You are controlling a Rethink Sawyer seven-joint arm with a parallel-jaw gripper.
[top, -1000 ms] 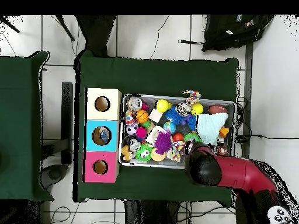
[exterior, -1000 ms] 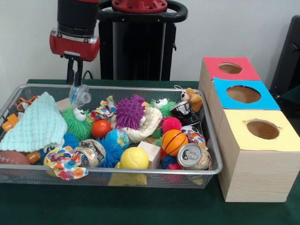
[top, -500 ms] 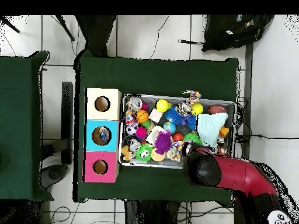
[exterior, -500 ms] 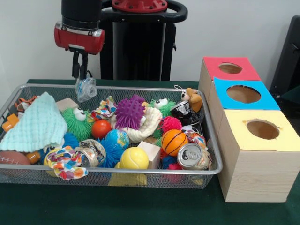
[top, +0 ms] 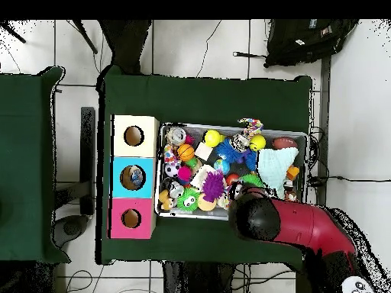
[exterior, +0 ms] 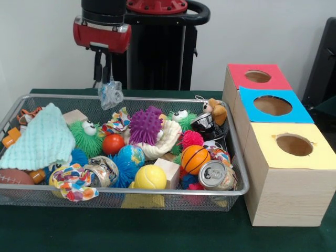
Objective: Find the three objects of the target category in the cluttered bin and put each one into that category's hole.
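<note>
Green table (exterior: pixel 157 236), gripper (exterior: pixel 106 79) holding crumpled clear plastic (exterior: pixel 111 94)

lab — robot pedestal (exterior: pixel 156 47), tiled floor (top: pixel 191 46)

A white wall (exterior: pixel 37 47), tiled floor (top: pixel 191 46) and green tables (top: pixel 206 95).

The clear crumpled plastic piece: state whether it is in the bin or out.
Out: the clear plastic piece hangs from the gripper, above the bin's rim.
</note>
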